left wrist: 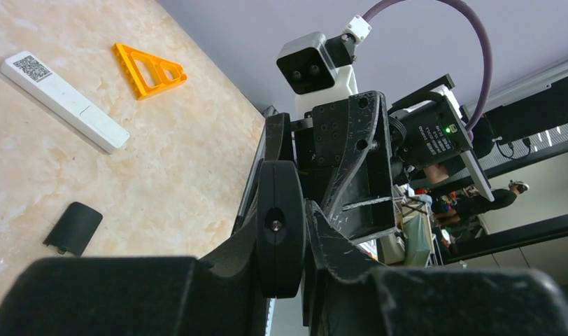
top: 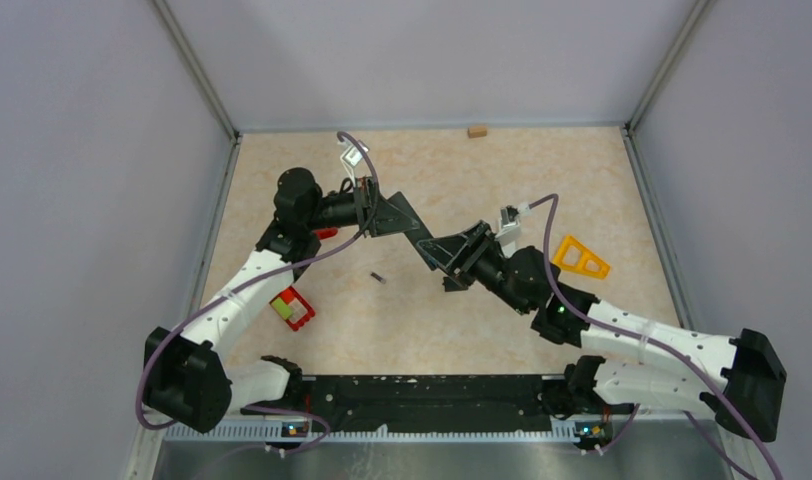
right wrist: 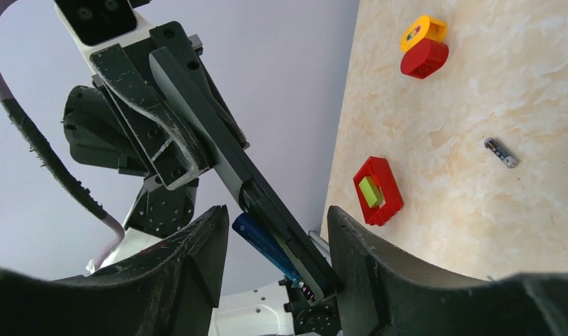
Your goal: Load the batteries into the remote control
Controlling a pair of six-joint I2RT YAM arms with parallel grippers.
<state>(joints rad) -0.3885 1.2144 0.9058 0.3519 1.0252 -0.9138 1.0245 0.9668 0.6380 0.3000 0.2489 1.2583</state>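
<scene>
Dark remote (right wrist: 218, 140): slim flat slab, matte plastic, clamped in left hand (top: 382, 215). Right hand (right wrist: 275, 217): fingers spread, straddling remote's end. Batteries, two seen: blue battery (right wrist: 261, 243), glossy cylinder, along remote between right fingers; dark battery (top: 378, 277) loose on marbled beige worktop (top: 432, 330). Red tray (right wrist: 392, 185) holds one lime block (right wrist: 369, 190).

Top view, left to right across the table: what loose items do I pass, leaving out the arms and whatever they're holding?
red tray → red block → battery → tan block → orange triangle
</scene>
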